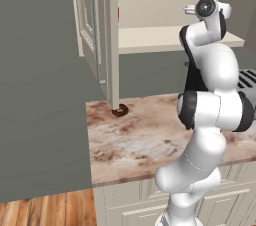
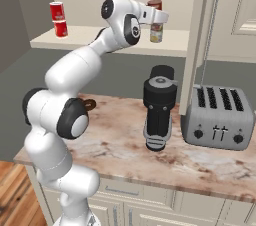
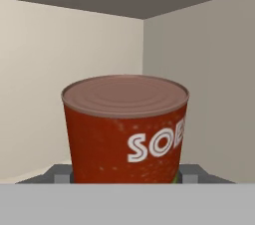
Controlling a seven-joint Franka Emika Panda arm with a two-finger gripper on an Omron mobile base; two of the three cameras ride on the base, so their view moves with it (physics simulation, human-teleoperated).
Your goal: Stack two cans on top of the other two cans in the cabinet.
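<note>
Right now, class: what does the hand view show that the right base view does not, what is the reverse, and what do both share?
Hand view: the red can close up, with its ribbed lid and white label letters, and the cabinet at its inner back corner. Right base view: two stacked red cans at the shelf's left end, a paler can under the gripped one, a black appliance and a toaster. Both: the gripper shut on the red can inside the cabinet.

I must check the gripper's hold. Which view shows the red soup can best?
The hand view: the can is close, between the fingertips. The right base view shows it small, behind the gripper, above another can. The left base view hides it.
</note>
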